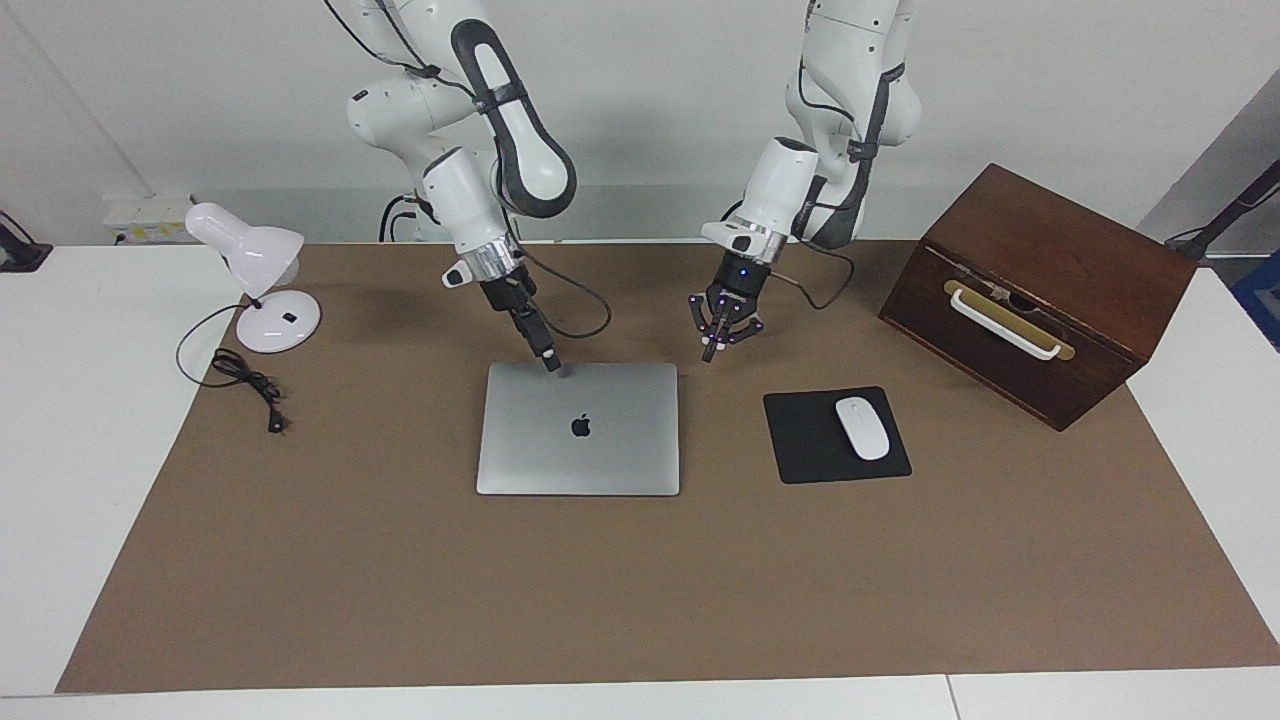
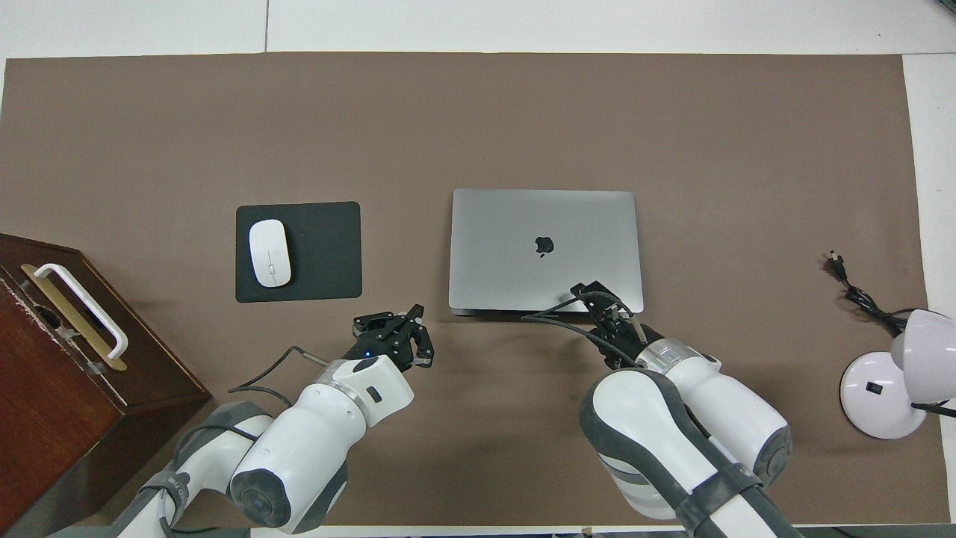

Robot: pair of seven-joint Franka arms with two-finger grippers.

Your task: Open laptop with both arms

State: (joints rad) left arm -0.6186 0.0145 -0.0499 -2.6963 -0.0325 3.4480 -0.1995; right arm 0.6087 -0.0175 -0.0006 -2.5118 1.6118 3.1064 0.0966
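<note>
Facing view findings, largest item first. Counter: brown-covered, with the wooden box at the left arm's end and the desk lamp at the right arm's end. Laptop: closed, flat at mid-counter, logo up, with the mouse pad and white mouse beside it toward the left arm's end.

Right gripper: at the laptop edge nearest the robots, tip down at or just above the lid; contact cannot be confirmed; its jaws are wide open. Left gripper: jaws clenched, empty, hovering over bare counter just beside the laptop corner nearest the robots.

Assessment: step in hand is the approach; lid not yet raised. Recommended practice: one gripper to steady the base with light downward pressure while the other catches the lid's lip and lifts slowly along the hinge arc. Risk: the thin, smooth shell may slide across the counter if pushed sideways.
</note>
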